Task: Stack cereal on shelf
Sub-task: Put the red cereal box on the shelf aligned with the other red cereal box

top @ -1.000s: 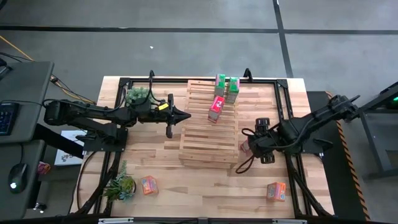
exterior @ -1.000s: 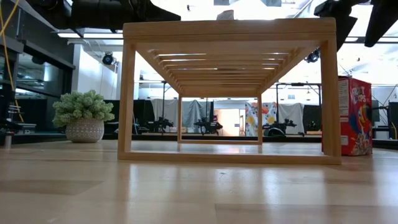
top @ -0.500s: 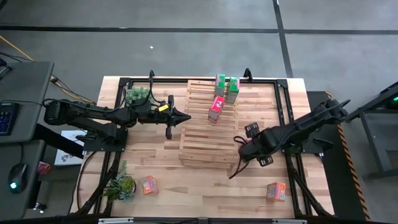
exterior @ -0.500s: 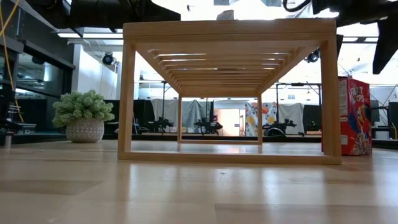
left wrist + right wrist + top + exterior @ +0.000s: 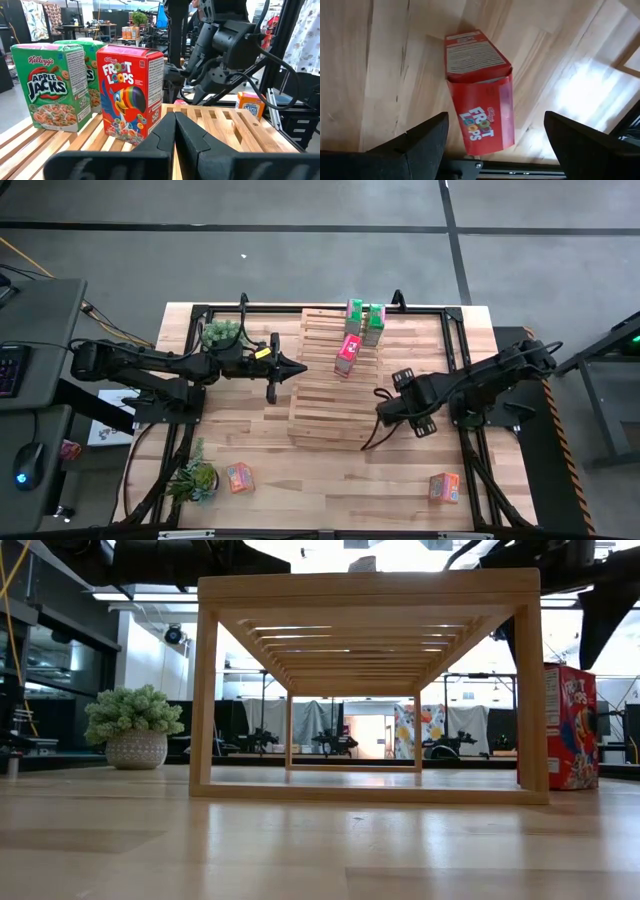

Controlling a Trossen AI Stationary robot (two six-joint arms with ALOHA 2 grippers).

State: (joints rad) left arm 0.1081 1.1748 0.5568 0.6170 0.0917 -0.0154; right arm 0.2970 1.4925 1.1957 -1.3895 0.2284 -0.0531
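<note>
Right gripper spread wide above a standing Froot Loops box, lined up for a top grab.
Box stands on the table just right of the shelf, whose edge crowds the approach. Shelf top holds two Apple Jacks boxes and another Froot Loops. Left gripper waits, pressed together, at the shelf's left edge. Two orange boxes sit near.

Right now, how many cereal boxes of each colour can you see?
Green cereal boxes: 2
Red cereal boxes: 2
Orange cereal boxes: 2
Total: 6
</note>
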